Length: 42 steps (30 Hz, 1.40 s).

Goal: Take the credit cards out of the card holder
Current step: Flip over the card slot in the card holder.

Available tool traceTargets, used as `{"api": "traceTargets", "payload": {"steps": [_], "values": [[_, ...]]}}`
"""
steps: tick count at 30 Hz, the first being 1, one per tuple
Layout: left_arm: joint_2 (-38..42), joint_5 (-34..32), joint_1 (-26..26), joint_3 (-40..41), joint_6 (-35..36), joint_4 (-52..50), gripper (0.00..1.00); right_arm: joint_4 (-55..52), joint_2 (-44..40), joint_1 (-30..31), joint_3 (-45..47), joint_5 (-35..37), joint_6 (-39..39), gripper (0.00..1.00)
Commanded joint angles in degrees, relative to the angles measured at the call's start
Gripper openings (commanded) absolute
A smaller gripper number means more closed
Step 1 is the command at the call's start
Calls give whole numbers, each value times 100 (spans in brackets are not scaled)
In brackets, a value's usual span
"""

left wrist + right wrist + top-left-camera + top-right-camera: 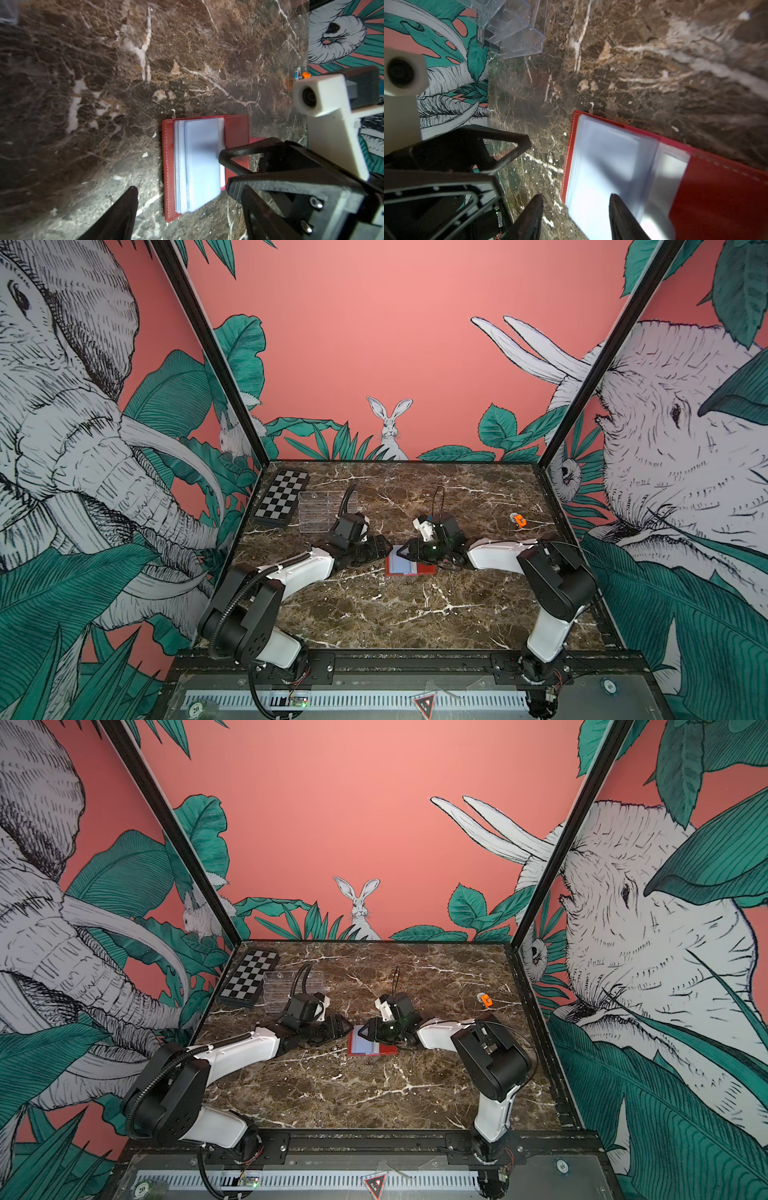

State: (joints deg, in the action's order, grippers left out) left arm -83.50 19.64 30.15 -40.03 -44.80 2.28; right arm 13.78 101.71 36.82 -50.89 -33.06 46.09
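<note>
Card holder (pixel 409 567): lies open and flat, mid-table, long axis across; credit cards not discernible inside pale sleeves (pixel 199 164). Right gripper (pixel 575 197): jaws apart, straddles sleeve edge, nearer. Left gripper (pixel 190 189): jaws wide, just beside holder's left edge. Farther back: acrylic rack (pixel 326 510), checkered board (pixel 282 497).

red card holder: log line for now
red leather-like card holder lying open | left gripper open beside it | right gripper open over pale blue sleeves | no card seen out
</note>
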Motion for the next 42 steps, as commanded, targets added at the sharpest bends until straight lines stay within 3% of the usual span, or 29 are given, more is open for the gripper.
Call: {"api": "traceTargets", "payload": {"steps": [1,6,13,17,21,29,42], "values": [[199,244,-25,223,-354,599,81,-82,-294,14,32,124,6,51],[3,384,-47,496,-609,1094,81,-242,-413,-33,133,323,-9,49],[-82,493,-45,710,-818,1424,80,-99,-300,-164,410,379,49,31],[-204,488,-53,723,-803,1270,78,7,-171,-173,481,356,58,27],[-427,705,-53,860,-989,1766,77,-55,-114,-175,528,439,20,23],[-817,1039,-51,1065,-1261,2697,78,-104,-38,-174,617,546,-12,21],[-1112,1330,-53,1210,-1271,3255,78,-76,46,-172,681,606,-38,21]]}}
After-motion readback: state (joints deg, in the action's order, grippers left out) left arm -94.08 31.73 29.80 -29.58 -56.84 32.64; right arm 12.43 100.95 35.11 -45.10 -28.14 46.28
